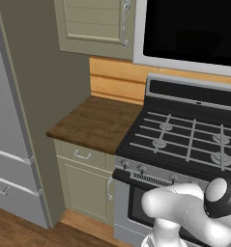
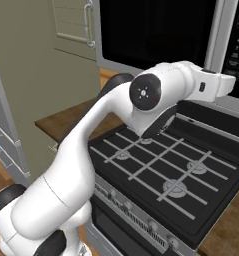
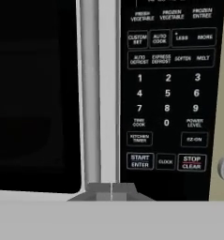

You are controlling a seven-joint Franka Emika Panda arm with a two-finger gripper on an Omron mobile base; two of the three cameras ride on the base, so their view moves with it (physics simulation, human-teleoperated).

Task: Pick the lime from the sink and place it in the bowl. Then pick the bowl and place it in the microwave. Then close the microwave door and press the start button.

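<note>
With the microwave door seen shut, the closed gripper should be shifted toward the START/ENTER button and pressed squarely, missing the neighbouring CLOCK key.

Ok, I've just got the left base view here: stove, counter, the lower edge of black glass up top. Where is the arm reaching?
Observer: In the right base view the arm stretches up over the stove to the keypad of the microwave.
Operator: Is the door closed?
Observer: It looks so. In the hand view the microwave door sits flush beside the keypad, with its handle upright.
Operator: And the gripper?
Observer: The gripper is shut, tips together, below and just left of the START ENTER key.
</note>
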